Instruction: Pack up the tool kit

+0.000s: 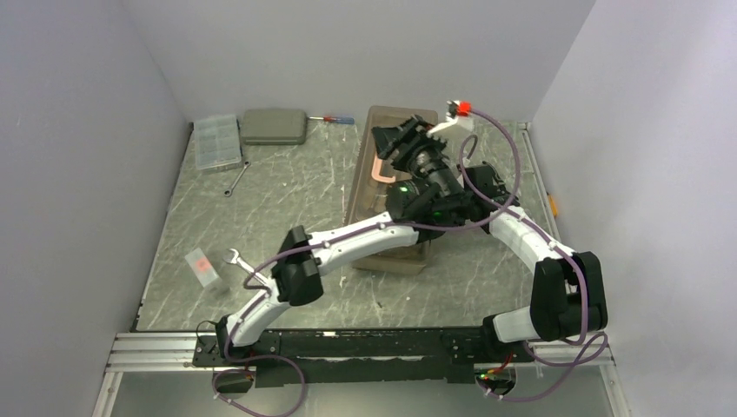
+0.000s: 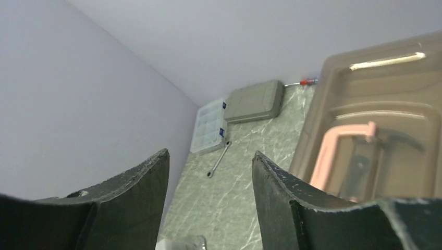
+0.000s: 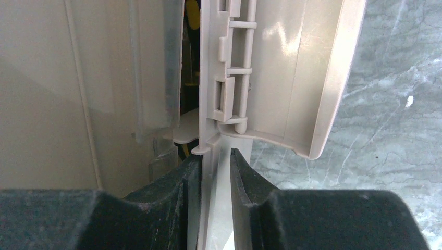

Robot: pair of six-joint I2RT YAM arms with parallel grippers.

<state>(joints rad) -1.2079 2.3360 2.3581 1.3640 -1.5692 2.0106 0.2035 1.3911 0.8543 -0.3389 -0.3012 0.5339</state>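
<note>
Right gripper [image 3: 215,172] is closing on a thin edge of the toolbox [image 1: 363,201] on the bench [image 1: 295,204]; left gripper [image 2: 211,174] hangs open, empty, beside it. Likely steadying for loading; next, fetch the loose wrench [image 1: 235,177]

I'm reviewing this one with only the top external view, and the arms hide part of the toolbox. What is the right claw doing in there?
Observer: The right claw is closing on a thin upright plastic edge of the toolbox, not yet clamping it.
Operator: Is the left claw holding anything?
Observer: No. The left claw is open and empty. The pink handle lies off to one side of it, untouched.
Operator: Can you see anything inside the box?
Observer: Only a sliver of yellow through the gap beside that edge. I cannot tell what it is.
</note>
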